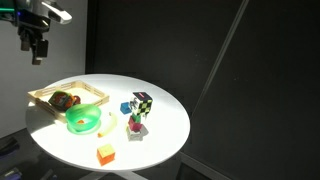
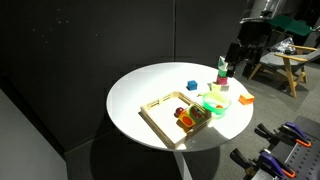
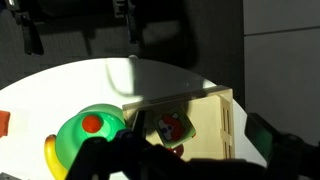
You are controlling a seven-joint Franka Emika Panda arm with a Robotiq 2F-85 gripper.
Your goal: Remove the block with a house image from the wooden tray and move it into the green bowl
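The wooden tray (image 1: 46, 93) lies on the round white table, and shows in both exterior views (image 2: 156, 108) and the wrist view (image 3: 210, 120). The block with a house image (image 3: 172, 127) lies inside it, red with white and yellowish patches (image 1: 64, 100) (image 2: 187, 118). The green bowl (image 1: 83, 123) (image 2: 213, 103) (image 3: 75, 140) stands right beside the tray and holds a small orange rounded piece (image 3: 92, 124). My gripper (image 1: 37, 48) (image 2: 240, 55) (image 3: 190, 165) hangs high above the tray, open and empty.
An orange block (image 1: 105, 153) (image 2: 246, 99) lies near the table edge. A blue block (image 1: 125, 107) (image 2: 191, 86), a multicoloured cube (image 1: 143, 102) and a small pink and green stack (image 1: 135, 124) (image 2: 222, 70) stand past the bowl. A yellow piece (image 3: 50, 152) lies against the bowl.
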